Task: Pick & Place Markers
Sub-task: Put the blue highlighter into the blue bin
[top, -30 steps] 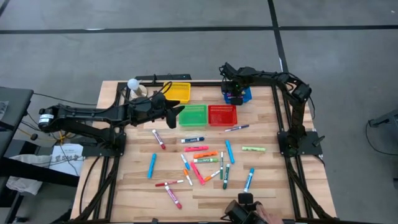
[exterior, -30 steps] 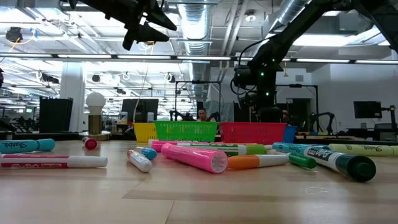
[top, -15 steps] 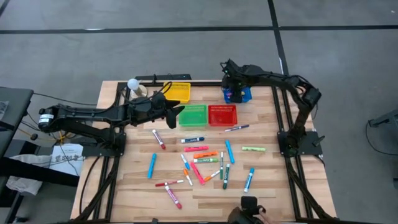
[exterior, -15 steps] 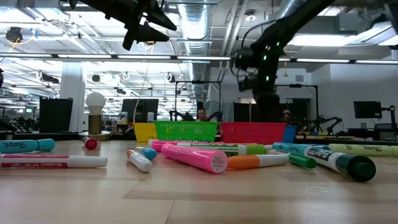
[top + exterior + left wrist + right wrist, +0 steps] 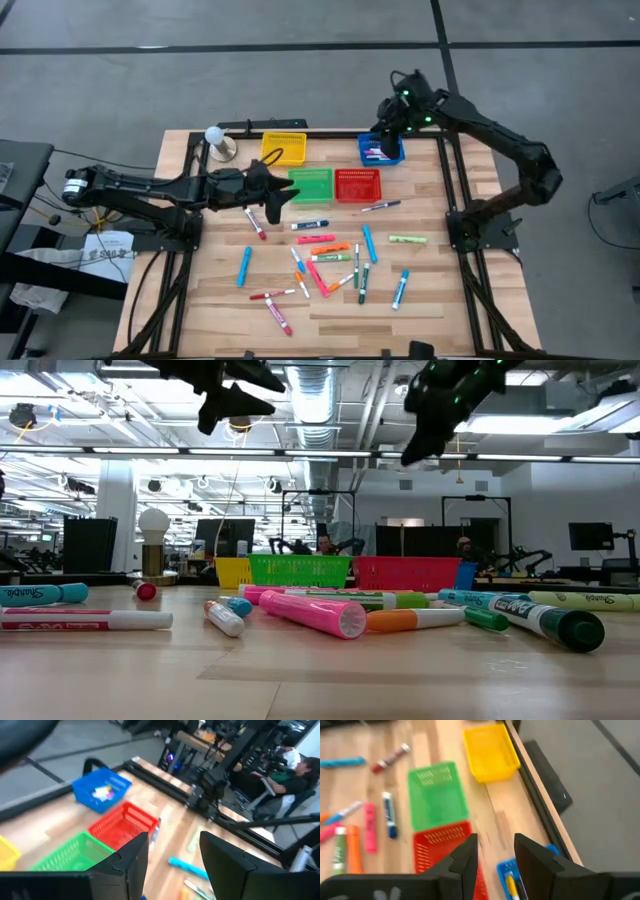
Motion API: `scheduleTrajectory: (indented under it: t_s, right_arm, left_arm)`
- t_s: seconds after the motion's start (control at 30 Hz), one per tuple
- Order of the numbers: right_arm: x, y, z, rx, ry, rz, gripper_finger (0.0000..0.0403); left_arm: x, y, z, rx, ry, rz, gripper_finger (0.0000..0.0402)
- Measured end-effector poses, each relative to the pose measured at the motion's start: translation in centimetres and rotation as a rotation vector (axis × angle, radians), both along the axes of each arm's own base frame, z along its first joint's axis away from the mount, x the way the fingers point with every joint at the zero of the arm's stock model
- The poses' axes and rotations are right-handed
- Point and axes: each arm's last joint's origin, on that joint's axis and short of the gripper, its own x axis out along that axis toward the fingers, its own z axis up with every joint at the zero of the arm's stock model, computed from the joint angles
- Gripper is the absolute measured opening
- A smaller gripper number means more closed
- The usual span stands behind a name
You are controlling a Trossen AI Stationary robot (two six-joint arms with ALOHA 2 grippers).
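Observation:
Many capped markers in pink, red, orange, blue, green and white lie flat and scattered on the middle of the wooden table; in the low view a dark green-capped marker lies nearest. My left gripper hovers open beside the green basket, above the table and just far of a red marker. Nothing sits between its fingers in the left wrist view. My right gripper hangs open and empty high over the blue basket, which holds a few markers.
Along the far side stand a yellow basket, the green one, a red one and the blue one. A white ball on a small stand sits at the far left corner. Bare wood shows at the near left.
My right gripper has risen well clear of the blue basket and its arm has swung outward to the right. My left gripper has moved a little toward the near edge, toward the scattered markers. The markers on the table have stayed put.

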Motion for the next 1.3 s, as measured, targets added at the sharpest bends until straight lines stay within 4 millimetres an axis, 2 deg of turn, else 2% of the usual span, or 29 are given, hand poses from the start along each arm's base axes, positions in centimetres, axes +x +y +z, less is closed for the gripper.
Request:
scheduleTrajectory:
  t_s: [0.17,0.47,0.87,1.1,1.3]
  right_arm:
    - [-1.4,1.4,1.0,-0.014,-0.082,0.008,0.0117]
    - [-4.1,4.0,-1.8,0.038,-0.159,-0.069,0.0117]
    - [-7.7,8.7,-4.4,0.092,-0.327,-0.122,0.0117]
    - [-8.8,10.4,-4.8,0.081,-0.358,-0.135,0.0117]
    - [-8.6,11.1,-4.8,0.087,-0.361,-0.111,0.0117]
  left_arm:
    - [0.3,-1.2,-1.6,-0.127,0.086,-0.003,0.0176]
    - [2.1,-3.0,-5.2,-0.374,0.215,0.004,0.0176]
    - [2.7,-4.7,-9.3,-0.817,0.445,0.105,0.0167]
    - [2.7,-6.6,-10.6,-0.961,0.495,0.173,0.0146]
    - [2.8,-7.9,-11.8,-1.021,0.529,0.217,0.0140]
